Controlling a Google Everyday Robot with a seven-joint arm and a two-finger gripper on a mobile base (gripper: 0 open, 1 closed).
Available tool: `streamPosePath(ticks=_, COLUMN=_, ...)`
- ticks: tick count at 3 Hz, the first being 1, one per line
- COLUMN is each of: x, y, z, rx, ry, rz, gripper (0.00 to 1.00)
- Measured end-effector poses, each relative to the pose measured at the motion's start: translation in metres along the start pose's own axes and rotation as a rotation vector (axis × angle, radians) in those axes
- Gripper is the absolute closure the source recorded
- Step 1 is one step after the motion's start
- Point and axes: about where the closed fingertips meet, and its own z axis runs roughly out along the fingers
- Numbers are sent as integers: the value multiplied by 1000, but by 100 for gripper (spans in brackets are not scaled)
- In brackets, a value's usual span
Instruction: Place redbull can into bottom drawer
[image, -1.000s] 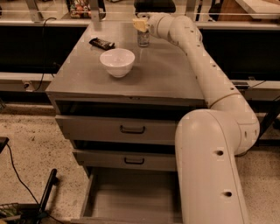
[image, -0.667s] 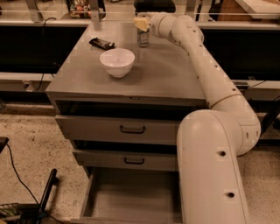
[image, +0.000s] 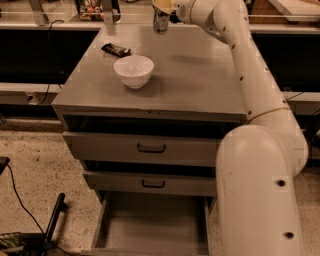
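The redbull can, slim and silver-blue, hangs upright in my gripper at the top edge of the view, lifted above the far part of the grey cabinet top. The gripper is shut on the can's upper end, and its fingers are partly cut off by the frame edge. The bottom drawer is pulled open at the foot of the cabinet, showing a plain grey interior with nothing in it. My white arm runs down the right side.
A white bowl stands on the cabinet top, with a dark snack bar behind it to the left. The two upper drawers with black handles stand slightly open. Cables and a black stand leg are on the floor at left.
The can has risen off the cabinet top with the gripper, moving up toward the top edge of the view. The bowl and the snack bar have not moved.
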Motion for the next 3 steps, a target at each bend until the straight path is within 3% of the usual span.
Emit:
streamPosePath(ticks=1, x=-59, y=37, z=-36, rx=-115, ry=-39, rz=14, gripper=100)
streamPosePath(ticks=2, x=-76, y=60, z=-75, rx=-169, ry=-3, rz=70, gripper=100)
streamPosePath(ticks=3, x=-58, y=86, z=-120, rx=-272, ry=41, rz=162, gripper=100)
